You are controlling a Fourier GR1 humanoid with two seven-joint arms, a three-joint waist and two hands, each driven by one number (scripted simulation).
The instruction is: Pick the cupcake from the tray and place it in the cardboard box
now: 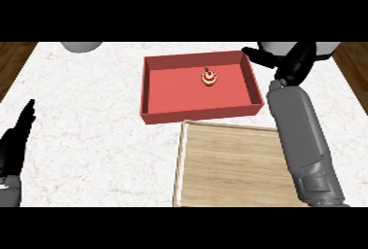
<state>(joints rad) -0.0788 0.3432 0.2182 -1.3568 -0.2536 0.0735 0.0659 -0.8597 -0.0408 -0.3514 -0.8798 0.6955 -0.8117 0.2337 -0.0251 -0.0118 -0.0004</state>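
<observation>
Now the cupcake (pixel 208 78) sits inside the red box (pixel 197 115); right hand (pixel 291 61) hovers at its far-right corner, fingers spread, empty.

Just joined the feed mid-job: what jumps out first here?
A red box sits mid-counter with a small cupcake inside it. The right hand is at the box's far right corner, holding nothing, its grey forearm crossing a wooden tray nearer the robot. The left hand rests open at the left edge.

Cupcake (pixel 208 78) in box (pixel 195 115); tray (pixel 230 165) just before box.
</observation>
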